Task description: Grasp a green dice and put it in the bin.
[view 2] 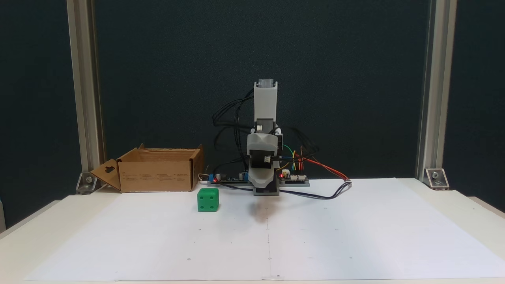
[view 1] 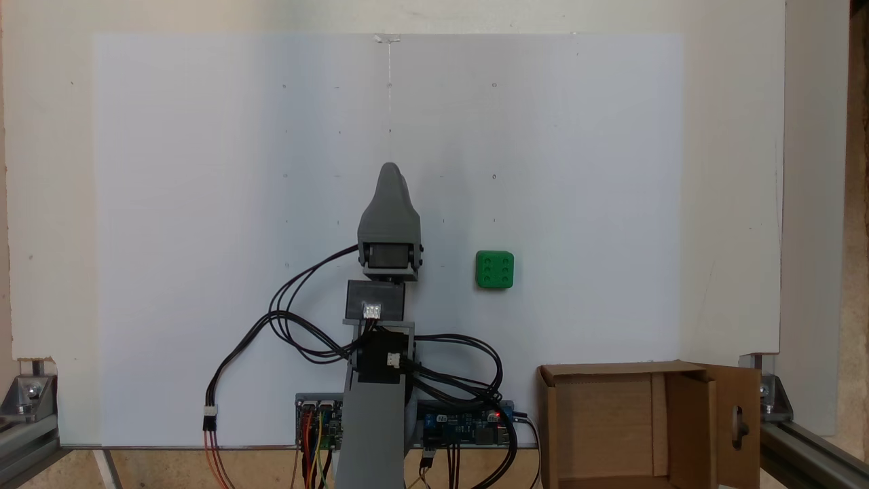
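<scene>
The green dice (view 1: 495, 269) sits alone on the white paper sheet (view 1: 204, 170) right of centre in the top-down fixed view, and left of centre, low in the frame, in the front-facing fixed view (view 2: 208, 199). It rests flat on the sheet, apart from everything else.

The hand (view 1: 390, 170) points toward the top of the top-down frame at mid-picture, left of the dice and well apart from it; in the front-facing view (view 2: 265, 189) it hangs at centre, just above the sheet with a faint shadow below. Its jaws lie one behind the other in both views, so I cannot tell whether they are together or apart.

Open room is generous — the sheet is bare across the whole upper half and left side of the top-down frame, and across the lower part and right side of the front-facing frame. The bench (view 1: 733, 204) shows as a cream margin around the sheet, ending at metal frame rails (view 2: 428, 90) with corner brackets.

The bin (view 1: 604, 421) stands at the lower right of the top-down frame, below the dice — its flaps open, one flap with a cut-out hole folded outward at the right. What shows of its floor holds nothing. In the front-facing view (view 2: 158, 173) it stands at the left, behind the dice, the interior hidden.
</scene>
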